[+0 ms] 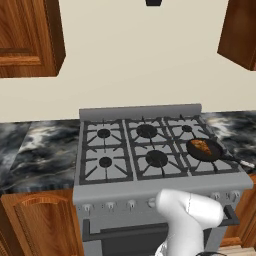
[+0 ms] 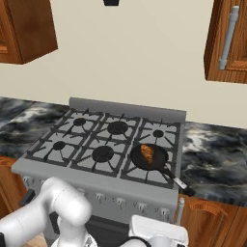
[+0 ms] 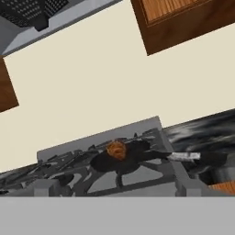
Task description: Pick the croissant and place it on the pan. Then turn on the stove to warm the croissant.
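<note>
The orange-brown croissant (image 1: 201, 146) lies inside the small black pan (image 1: 212, 153), which sits on the front right burner of the grey steel stove (image 1: 140, 112). From the right, the croissant (image 2: 147, 153) rests in the middle of the pan (image 2: 157, 163), whose long handle points to the front right. The hand view looks low across the stove's front edge at the croissant (image 3: 116, 149) in the pan (image 3: 133, 158). Small silver knobs (image 1: 131, 204) line the stove front. My white arm is bent low before them.
Dark marbled counters (image 1: 40, 150) (image 2: 217, 159) flank the stove. Wooden wall cabinets (image 1: 27, 35) (image 2: 229, 38) hang above on both sides. The pan handle (image 2: 177, 182) reaches past the stove's front right corner. The other burners (image 1: 105, 161) are bare.
</note>
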Motion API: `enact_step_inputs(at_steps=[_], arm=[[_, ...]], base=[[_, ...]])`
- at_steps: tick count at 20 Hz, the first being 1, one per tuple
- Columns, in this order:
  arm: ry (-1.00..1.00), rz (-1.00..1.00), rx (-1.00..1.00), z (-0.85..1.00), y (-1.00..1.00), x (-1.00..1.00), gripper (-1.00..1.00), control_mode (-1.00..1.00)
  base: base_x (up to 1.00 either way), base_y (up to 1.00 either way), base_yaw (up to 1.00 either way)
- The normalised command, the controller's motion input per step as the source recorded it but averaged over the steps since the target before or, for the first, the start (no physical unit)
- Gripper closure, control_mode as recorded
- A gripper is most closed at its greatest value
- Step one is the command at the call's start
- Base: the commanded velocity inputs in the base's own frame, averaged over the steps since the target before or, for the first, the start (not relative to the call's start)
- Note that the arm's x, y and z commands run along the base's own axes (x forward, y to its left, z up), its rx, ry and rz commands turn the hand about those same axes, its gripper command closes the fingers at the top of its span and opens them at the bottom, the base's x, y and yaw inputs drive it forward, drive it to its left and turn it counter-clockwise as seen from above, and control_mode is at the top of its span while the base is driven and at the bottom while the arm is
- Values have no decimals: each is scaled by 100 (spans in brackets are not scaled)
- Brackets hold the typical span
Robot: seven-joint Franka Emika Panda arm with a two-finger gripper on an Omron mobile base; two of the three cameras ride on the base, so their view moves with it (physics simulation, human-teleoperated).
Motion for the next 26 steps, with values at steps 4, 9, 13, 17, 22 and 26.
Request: enact_step_inputs(at_steps=[4,9,13,17,22,26], arm=[[-24,0,0,-32,0,-8,-100,-100],[-14,0,2,-33,0,0,-100,-100],[-8,0,0,-38,0,1,-100,-100],[-4,0,-2,-41,0,8,-100,-100],[-1,0,-4,-36,2,17,-100,-100],[0,0,-5,-31,3,24,-100,-100]], base=[[0,0,0],[0,0,0],[0,0,0],[0,0,0],[0,0,0],[0,0,0]])
